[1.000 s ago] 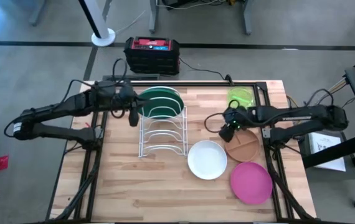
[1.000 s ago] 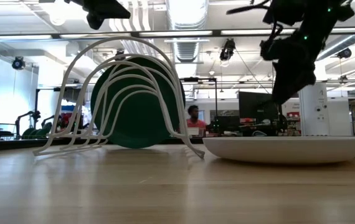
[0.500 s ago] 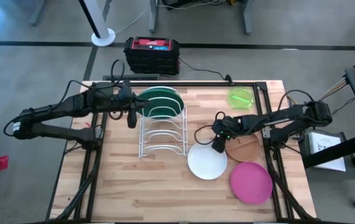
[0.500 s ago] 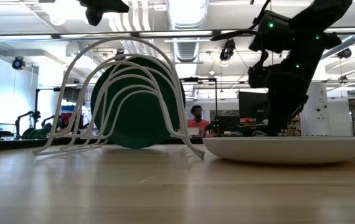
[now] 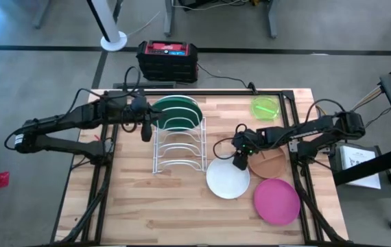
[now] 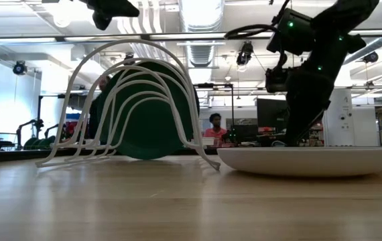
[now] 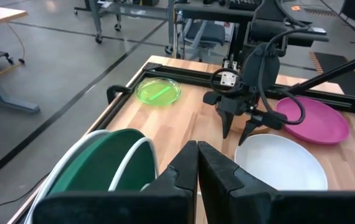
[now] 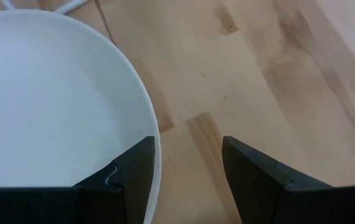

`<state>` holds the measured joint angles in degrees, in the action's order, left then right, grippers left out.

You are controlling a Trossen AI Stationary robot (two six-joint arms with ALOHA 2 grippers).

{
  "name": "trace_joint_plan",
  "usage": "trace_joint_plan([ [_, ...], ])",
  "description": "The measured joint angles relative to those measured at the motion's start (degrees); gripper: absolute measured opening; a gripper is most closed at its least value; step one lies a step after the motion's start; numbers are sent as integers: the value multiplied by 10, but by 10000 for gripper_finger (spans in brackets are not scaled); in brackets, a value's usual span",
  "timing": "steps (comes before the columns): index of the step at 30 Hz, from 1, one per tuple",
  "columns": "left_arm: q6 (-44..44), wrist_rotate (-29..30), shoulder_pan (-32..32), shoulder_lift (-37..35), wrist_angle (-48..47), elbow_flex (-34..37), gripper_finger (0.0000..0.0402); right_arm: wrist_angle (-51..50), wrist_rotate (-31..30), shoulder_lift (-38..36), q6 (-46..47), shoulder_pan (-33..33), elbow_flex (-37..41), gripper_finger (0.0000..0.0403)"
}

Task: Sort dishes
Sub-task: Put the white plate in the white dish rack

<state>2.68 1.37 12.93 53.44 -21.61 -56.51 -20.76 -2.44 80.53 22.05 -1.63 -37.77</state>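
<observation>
The white plate (image 5: 226,180) lies flat on the table right of the white wire rack (image 5: 178,147). The dark green plate (image 5: 176,108) stands on edge in the rack's far slot. The brown divided plate (image 5: 272,165), the pink plate (image 5: 276,201) and the small lime plate (image 5: 265,108) lie flat at the right. My right gripper (image 8: 187,168) is open and low at the white plate's far right rim (image 8: 154,146), one finger over the plate's inside and one outside it. My left gripper (image 7: 197,171) is shut and empty, held high beside the rack's far left (image 5: 145,129). My right gripper comes at the white plate's far right rim (image 8: 156,134) from above, pointing down, one finger (image 8: 124,177) over the inside and the other (image 8: 258,174) over the bare wood. I cannot tell whether either finger touches the plate, which lies flat on the table.
A red and black box (image 5: 168,58) sits beyond the table's far edge. Black frame rails (image 5: 288,103) run along the table's far and side edges. Bare wood lies at the near left (image 5: 147,206). People show in the room behind (image 6: 211,127).
My right gripper has gone from beside the lime and brown plates toward the table's near-left and down to the white plate's far right rim, then has kept still there. The plates have stayed in place.
</observation>
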Motion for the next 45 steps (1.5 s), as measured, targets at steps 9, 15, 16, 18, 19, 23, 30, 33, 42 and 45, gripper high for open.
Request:
trace_joint_plan([
  [9, 4, 0, 0, 4, -1, 0, 0, 1, 59, -9, -2, 4, 0, 179],
  [15, 4, 0, 0, 13, -1, 0, 0, 20, 55, 18, -3, 10, 3, 179],
  [16, 4, 0, 0, 14, -1, 0, 0, 27, 55, 22, -3, 10, 4, 179],
  [18, 4, 0, 0, 18, -3, 0, 0, 33, 55, 33, -6, 10, 4, 176],
  [19, 5, 0, 0, 19, -3, 0, 0, 35, 54, 37, -9, 10, 4, 175],
  [23, 5, 0, 0, 20, -4, 0, 0, 38, 53, 62, -11, 10, 4, 169],
  [30, 9, 0, 0, 20, -4, 0, 0, 52, 48, 89, -14, 10, 2, 143],
  [33, 9, 0, 0, 20, -4, 0, 0, 52, 32, 82, -5, 10, 3, 118],
  [42, 9, 0, 0, 20, -4, 0, 0, 61, 28, 50, 5, 10, 4, 9],
  [45, 9, 0, 0, 20, -4, 0, 0, 61, 27, 47, 6, 10, 4, 9],
])
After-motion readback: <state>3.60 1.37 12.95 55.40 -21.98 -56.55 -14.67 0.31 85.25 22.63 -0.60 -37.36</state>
